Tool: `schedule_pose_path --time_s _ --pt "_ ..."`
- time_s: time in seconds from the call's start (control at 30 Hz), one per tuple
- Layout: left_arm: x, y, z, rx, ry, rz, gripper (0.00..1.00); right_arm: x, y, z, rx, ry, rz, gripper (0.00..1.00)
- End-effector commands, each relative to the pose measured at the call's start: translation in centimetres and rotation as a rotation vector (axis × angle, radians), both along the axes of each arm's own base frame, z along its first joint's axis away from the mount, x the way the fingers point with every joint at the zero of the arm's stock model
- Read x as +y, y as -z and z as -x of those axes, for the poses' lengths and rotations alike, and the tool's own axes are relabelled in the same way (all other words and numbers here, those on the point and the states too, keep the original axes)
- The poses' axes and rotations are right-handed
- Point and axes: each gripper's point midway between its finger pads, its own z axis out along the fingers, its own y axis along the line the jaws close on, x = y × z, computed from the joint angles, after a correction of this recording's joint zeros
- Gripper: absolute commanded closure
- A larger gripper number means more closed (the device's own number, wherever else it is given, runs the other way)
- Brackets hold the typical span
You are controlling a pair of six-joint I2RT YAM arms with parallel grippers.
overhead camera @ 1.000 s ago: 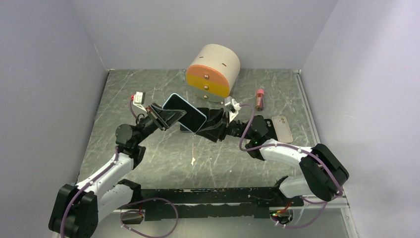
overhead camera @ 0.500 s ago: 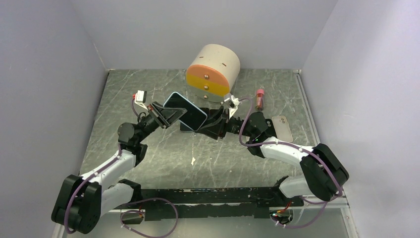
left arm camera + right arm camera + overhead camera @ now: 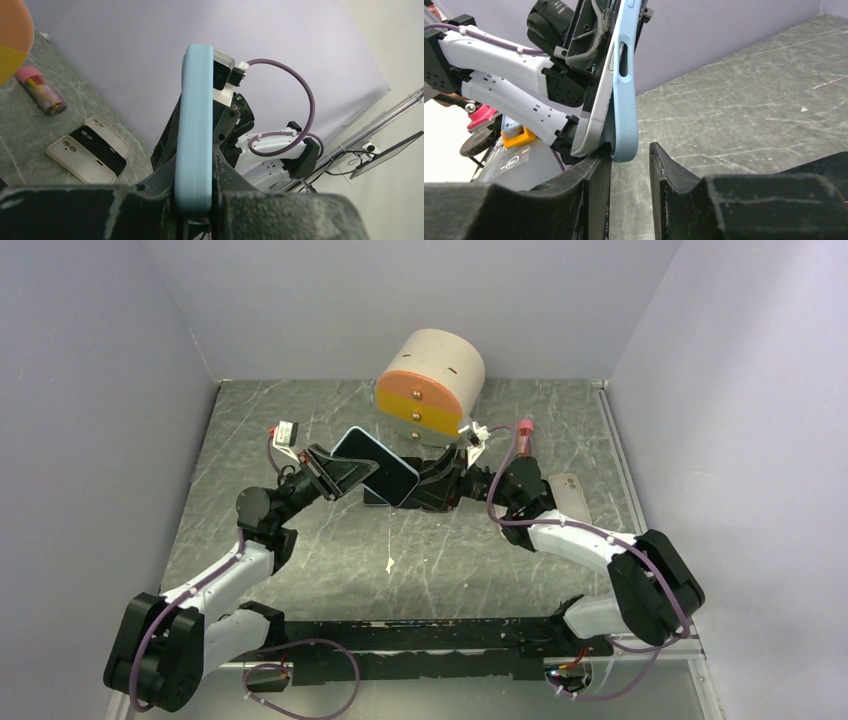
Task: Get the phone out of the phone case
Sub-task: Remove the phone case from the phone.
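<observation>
- Table point(image 3: 330, 540): not used as a rest. The phone case point(image 3: 375, 465) is held clear of it, mid-air, just in front of the drawer unit point(image 3: 430, 380), prob. so both ends can be reached.
- L arm point(image 3: 215, 580): stretched fwd and inward from the near-left base, wrist raised. R arm point(image 3: 590, 540): bent at the elbow, brought in from the right, wrist pointed at the case's free end.
- Light-blue case: tilted and clamped across one end by the L gripper point(image 3: 194, 165), jaws closed tight on both faces. This is judged an anchor grip while the far end is worked.
- Phone point(image 3: 596, 115): lodged in the case. In the R wrist view its silver rim is seen parted from the blue lip at the low corner, so a peel is judged begun, not done.
- R gripper point(image 3: 629, 147): jaws narrowly parted w/ the case corner set btwn them. One finger is pressed at the phone-case seam and the other is just apart. Nothing is clasped.
- Spare cases point(image 3: 90, 152) and pink tube point(image 3: 524, 438): left lying at the table's right, well apart.
</observation>
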Motion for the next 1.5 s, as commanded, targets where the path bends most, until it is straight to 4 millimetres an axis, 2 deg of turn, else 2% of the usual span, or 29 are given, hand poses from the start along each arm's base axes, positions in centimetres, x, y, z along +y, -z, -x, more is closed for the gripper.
schedule_pose_path --time_s 0.0,0.2,0.63,0.9,1.27,1.47 --pt "-1.6 -0.4 4.4 -0.078 0.223 -0.061 0.98 -0.6 -5.6 -2.4 -0.132 0.099 -0.117 0.64" --pt "-2.1 0.2 4.0 -0.073 0.237 -0.121 0.97 -0.4 -5.2 -1.1 -0.155 0.027 -0.090 0.65" --pt "-1.9 1.5 4.0 -0.053 0.198 -0.240 0.97 -1.4 -6.2 -1.4 -0.154 0.076 -0.118 0.65" --pt "-2.0 2.2 4.2 -0.042 0.226 -0.278 0.98 -1.6 -6.6 -0.7 -0.170 0.033 -0.106 0.64" --pt "-2.6 1.5 4.6 -0.095 0.320 -0.293 0.97 0.2 -5.0 1.5 -0.159 -0.166 -0.032 0.64" --pt "-2.9 3.1 3.4 0.001 0.310 -0.312 0.97 0.5 -4.1 1.5 -0.132 -0.187 -0.020 0.67"
